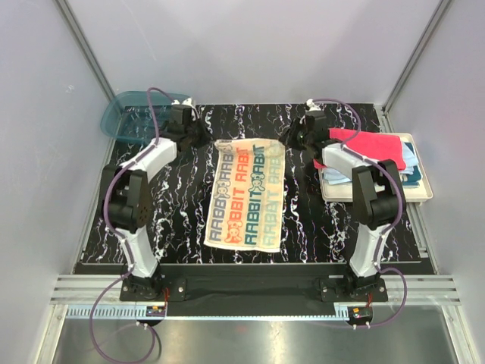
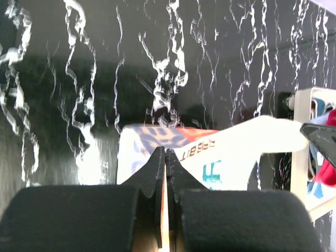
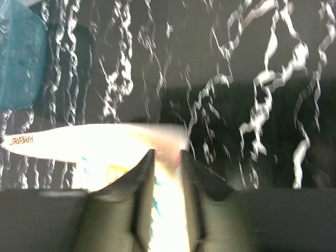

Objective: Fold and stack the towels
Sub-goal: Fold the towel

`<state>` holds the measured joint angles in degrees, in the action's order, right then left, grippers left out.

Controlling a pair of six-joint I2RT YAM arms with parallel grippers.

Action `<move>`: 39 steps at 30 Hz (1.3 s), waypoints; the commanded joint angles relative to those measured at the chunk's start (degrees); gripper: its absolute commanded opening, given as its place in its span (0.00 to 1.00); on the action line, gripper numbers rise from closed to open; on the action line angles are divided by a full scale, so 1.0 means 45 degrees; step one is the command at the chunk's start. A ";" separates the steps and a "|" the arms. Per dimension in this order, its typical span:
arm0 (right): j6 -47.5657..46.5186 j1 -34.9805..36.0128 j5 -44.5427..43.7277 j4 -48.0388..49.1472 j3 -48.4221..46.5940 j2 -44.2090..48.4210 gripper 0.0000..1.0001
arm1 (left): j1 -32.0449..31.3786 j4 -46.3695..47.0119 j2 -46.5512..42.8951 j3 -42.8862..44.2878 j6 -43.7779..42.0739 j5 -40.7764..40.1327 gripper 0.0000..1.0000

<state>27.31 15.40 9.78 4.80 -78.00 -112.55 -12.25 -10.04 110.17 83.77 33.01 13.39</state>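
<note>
the right arm (image 1: 345, 159) hides part of the towel stack (image 1: 371, 142) on the tray (image 1: 423, 189).

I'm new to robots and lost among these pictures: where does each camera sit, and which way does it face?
Top external: fixed above and behind, looking down on the table, lettered towel, teal bin and cream tray; left arm and right arm show.
Left wrist: on the left arm, low, facing the towel's edge; left gripper, shut, shows.
Right wrist: on the right arm, blurred, facing a towel corner; right gripper, slightly open, shows.
Shared: all three see the lettered towel.
</note>
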 commanded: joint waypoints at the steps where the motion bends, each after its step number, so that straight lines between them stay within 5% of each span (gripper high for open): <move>1: -0.0542 0.0404 -0.0669 0.0945 0.1333 0.1357 0.36 | -0.0421 0.1642 -0.1921 -0.1813 0.0417 -0.0924 0.00; 5: -0.0288 0.0620 -0.0747 0.1568 0.3750 0.2353 0.49 | -0.1085 0.2172 -0.3463 -0.4391 0.0768 -0.1899 0.00; 12: 0.0513 0.0699 -0.1937 -0.0261 0.4230 0.3489 0.50 | -0.1691 0.2584 -0.5614 -0.8162 0.1121 -0.2546 0.00; 26: -0.0834 0.1773 -0.1452 -0.5206 -0.2155 -0.0318 0.50 | -0.2102 0.2017 -0.4991 -0.9005 0.0984 -0.2819 0.00; 39: -0.1518 0.2027 -0.0807 -0.6633 -0.3800 -0.2077 0.55 | -0.2102 0.1880 -0.4619 -0.8440 0.0983 -0.2526 0.00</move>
<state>22.26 23.57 5.06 -24.05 -91.57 -121.64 -21.54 -3.33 88.90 43.53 37.80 2.33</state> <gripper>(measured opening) 0.546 0.009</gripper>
